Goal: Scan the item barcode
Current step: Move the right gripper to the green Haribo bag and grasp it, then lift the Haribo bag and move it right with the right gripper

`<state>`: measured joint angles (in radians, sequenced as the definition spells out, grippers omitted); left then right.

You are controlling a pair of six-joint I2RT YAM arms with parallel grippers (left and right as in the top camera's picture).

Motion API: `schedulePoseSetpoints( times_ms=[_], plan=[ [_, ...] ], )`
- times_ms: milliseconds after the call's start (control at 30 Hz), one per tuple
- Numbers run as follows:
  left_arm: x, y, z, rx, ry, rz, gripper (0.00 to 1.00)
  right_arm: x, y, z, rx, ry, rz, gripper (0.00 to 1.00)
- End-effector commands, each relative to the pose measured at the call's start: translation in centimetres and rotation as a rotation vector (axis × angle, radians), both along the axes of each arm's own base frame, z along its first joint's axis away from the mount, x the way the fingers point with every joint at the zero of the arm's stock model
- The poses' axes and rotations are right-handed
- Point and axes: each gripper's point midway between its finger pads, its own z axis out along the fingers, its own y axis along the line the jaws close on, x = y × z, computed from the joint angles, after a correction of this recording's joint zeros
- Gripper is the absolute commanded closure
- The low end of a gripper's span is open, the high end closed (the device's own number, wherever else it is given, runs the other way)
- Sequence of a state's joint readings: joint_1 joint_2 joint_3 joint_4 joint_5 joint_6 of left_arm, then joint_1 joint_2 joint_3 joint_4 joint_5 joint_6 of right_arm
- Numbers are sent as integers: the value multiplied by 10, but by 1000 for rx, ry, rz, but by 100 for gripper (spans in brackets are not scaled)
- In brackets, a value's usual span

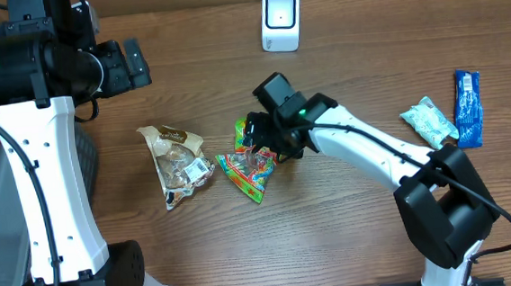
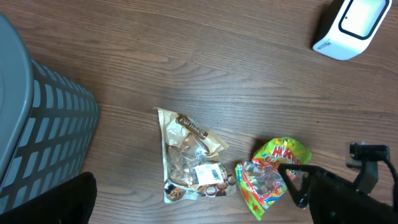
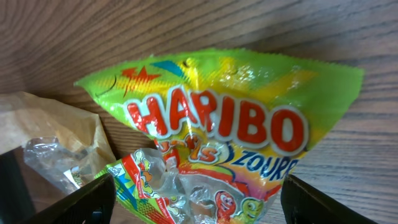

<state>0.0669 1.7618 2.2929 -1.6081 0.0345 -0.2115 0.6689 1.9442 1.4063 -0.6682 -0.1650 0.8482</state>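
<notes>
Overhead, the right gripper (image 1: 257, 145) is hanging low over the Haribo bag (image 1: 250, 166), which is lying flat on the worktop (image 1: 366, 45) near the middle, well short of the white scanner (image 1: 280, 19) standing at the far edge. From the right wrist camera the bag (image 3: 224, 124) is filling the frame with its printed front facing up. The gripper's two dark fingers (image 3: 74, 202) are showing at the lower corners, spread wide to either side of the bag's lower end and not pinching it. No barcode is showing on this face, so it is probably sitting on the underside.

The left gripper (image 1: 128, 66) is waiting off at the far left corner, spread and carrying nothing, looking down on the bag (image 2: 273, 174) and the scanner (image 2: 351, 25).

By my reading, the pick-up is the step in hand: the right arm is lining up on the item and the grasp is not yet made. The next move is calling for a little more descent and a firm close across the crinkly foil, which is likely to slip or buckle. A brown snack bag (image 1: 177, 162) is lying just beside the Haribo bag, their edges close or touching, so the closing fingers should be keeping clear of it. After that, the bag needs lifting, turning so its hidden face is towards the scanner, and holding steady in front of it.
</notes>
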Motion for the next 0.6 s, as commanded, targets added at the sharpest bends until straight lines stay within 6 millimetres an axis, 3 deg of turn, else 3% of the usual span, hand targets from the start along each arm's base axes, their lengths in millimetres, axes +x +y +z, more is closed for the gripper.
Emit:
schedulePoseSetpoints(
  times_ms=[0,200,367,467,567],
  plan=[
    [-3,-3,6,-16,-18,6,0,3,3,-5,-43,-27,-41,14],
    [-3,-3,6,-16,-18,6,0,-12,8,-32,-58,67,-58,14],
    [-3,-3,6,-16,-18,6,0,-16,9,-39,-67,93,-74,22],
    [-3,-3,6,-16,-18,6,0,-19,12,-45,-76,96,-68,29],
    [-3,-3,6,-16,-18,6,0,-20,13,-48,-78,97,-64,45]
  ],
)
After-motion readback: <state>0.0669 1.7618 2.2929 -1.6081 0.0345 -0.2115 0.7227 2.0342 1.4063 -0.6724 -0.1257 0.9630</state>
